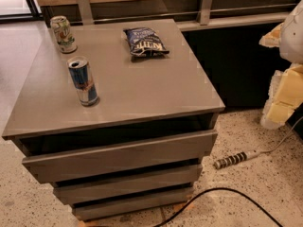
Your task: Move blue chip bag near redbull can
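The blue chip bag (pixel 145 42) lies flat at the back middle of the grey cabinet top (pixel 156 89), white lettering up. The redbull can (pixel 83 81) stands upright near the front left of the top, well apart from the bag. My gripper (pixel 280 79), white and pale yellow, hangs at the right edge of the view, off to the right of the cabinet and higher than its top. It holds nothing that I can see.
A shorter white-and-green can (pixel 63 34) stands at the back left corner. The cabinet has stacked drawers (pixel 118 157) below. A power strip (pixel 230 160) and black cable (pixel 222 193) lie on the speckled floor at right. A wall ledge runs behind.
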### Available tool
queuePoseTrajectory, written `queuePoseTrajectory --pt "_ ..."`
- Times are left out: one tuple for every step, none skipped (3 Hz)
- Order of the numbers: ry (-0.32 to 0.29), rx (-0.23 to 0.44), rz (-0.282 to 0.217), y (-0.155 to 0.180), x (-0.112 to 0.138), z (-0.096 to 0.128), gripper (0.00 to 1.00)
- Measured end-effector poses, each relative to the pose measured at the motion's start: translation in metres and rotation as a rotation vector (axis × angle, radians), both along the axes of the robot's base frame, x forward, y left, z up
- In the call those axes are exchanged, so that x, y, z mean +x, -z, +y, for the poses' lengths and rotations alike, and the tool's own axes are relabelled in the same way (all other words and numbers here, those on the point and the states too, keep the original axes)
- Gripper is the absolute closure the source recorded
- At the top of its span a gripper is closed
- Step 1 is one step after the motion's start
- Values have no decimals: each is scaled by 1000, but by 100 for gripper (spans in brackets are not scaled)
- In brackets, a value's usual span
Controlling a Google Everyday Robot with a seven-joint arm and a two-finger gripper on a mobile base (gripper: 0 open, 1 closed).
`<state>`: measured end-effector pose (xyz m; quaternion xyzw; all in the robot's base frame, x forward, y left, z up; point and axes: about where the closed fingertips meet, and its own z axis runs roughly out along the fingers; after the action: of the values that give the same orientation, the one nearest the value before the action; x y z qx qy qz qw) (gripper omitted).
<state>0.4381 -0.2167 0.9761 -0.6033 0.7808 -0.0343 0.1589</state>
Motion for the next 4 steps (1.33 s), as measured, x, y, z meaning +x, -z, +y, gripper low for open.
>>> queuePoseTrajectory --pt "9 17 -8 -1 3 1 0" --pt "52 101 -40 -3 20 4 0" --pt "105 226 -105 -7 56 11 0" --pt "155 377 -166 3 91 18 0"
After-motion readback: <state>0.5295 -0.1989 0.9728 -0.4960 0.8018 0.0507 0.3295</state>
